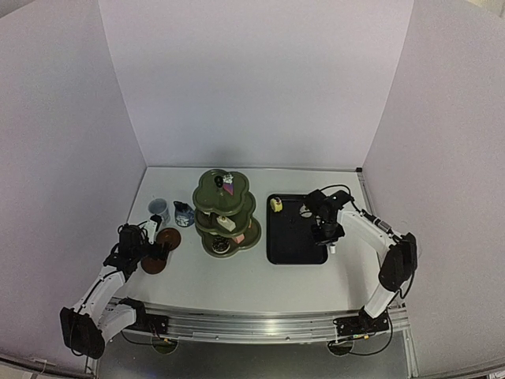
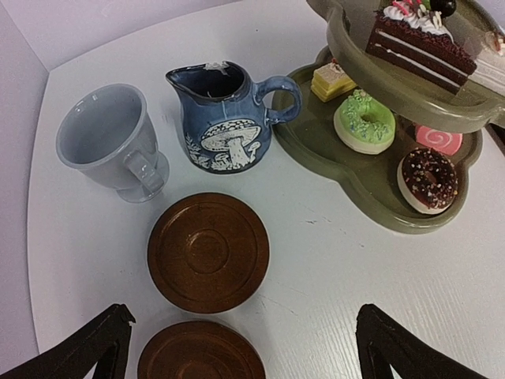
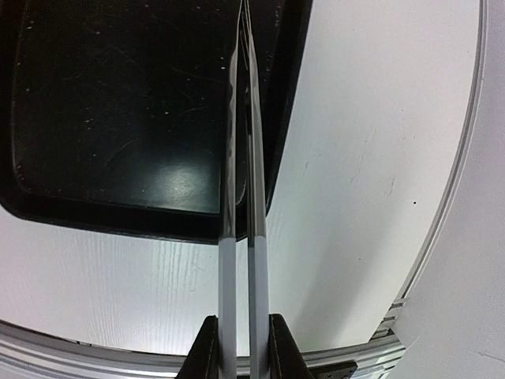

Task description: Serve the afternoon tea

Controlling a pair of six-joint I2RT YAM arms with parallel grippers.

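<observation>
Tea things on the worktop, tongs gripped at right
Left hand gapes wide, holding nothing, above two brown saucers; pale blue cup and dark blue jug stand beside the green tiered stand bearing pastries. Right hand clamps metal tongs over the black tray edge

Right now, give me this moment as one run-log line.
left gripper: open, over saucers | right gripper: shut on tongs, over tray edge | stand: pastries on tiers | cup, jug: upright
</observation>
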